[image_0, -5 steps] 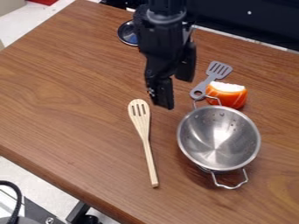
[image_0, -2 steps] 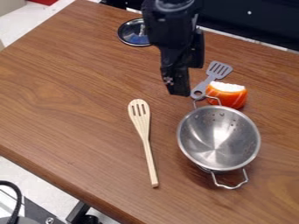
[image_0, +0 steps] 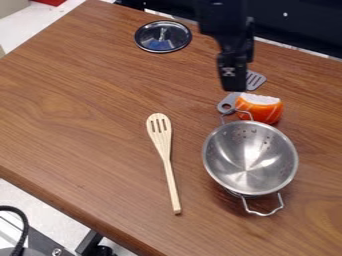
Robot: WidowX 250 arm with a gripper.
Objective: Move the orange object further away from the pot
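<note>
1. Since the earlier frames, the black gripper (image_0: 241, 76) has shifted toward the right of the camera view and up toward its top edge. The arm (image_0: 224, 22) has moved off the round lid (image_0: 162, 37), which now shows whole. The orange object and the pot lie where they did.
2. In the camera view, the gripper hangs above the far part of the wooden table (image_0: 87, 115), up and to the left of the orange object (image_0: 262, 110). Its fingers stand apart, one nearer the camera and one behind; exactly how wide, I cannot tell. It has hold of nothing.
3. The orange object, white on top, sits on the table just beyond the metal pot (image_0: 248, 160), right by the pot's far handle (image_0: 237, 112). Whether it touches that handle, I cannot tell.
4. The pot stands upright, with its other handle (image_0: 264, 212) toward the camera.
5. A grey slotted spatula (image_0: 228, 104) lies just beside the orange object, partly hidden by the gripper.
6. A wooden slotted spatula (image_0: 167, 160) lies left of the pot, apart from it.
</note>
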